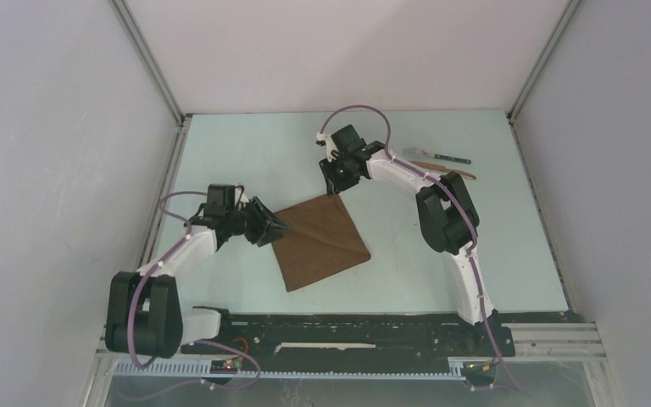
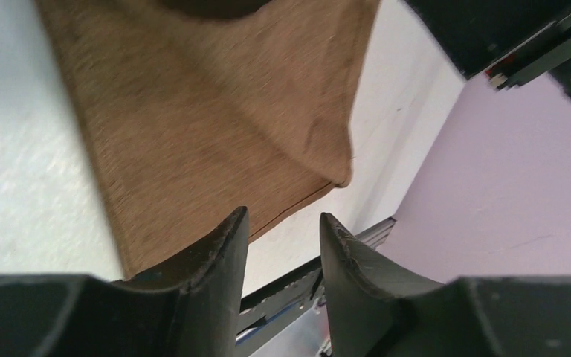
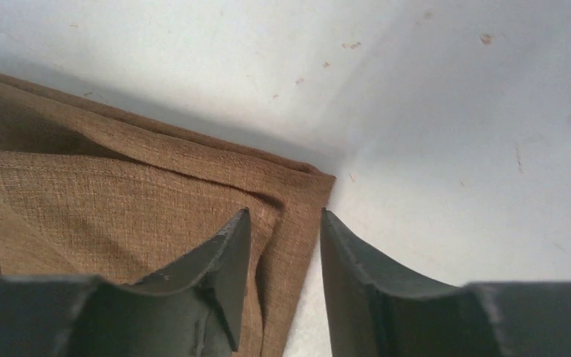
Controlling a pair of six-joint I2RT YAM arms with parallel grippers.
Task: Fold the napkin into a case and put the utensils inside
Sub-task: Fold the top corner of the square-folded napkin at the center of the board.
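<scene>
We judge the main risk to be a poor pinch. In the top view the brown napkin (image 1: 322, 242) lies as a tilted square at the centre of the tabletop (image 1: 441, 254), with a hand at each of two corners. The right wrist view shows several stacked cloth edges at that corner, so closing there could catch only the upper layer and let the others slide apart. Uneven pulls could also drag or bunch the cloth. The right hand (image 3: 285, 213), at the napkin's top corner, is parted narrowly, one finger (image 3: 223, 260) over the cloth and the other over bare tabletop, gripping nothing. The left hand (image 2: 282, 216), at the left corner, is parted about as narrowly and empty, with the cloth's edge just beside one finger (image 2: 212, 256). The utensils, a teal-handled spoon (image 1: 435, 157) and a reddish-brown knife (image 1: 451, 170), lie close together at upper right.
</scene>
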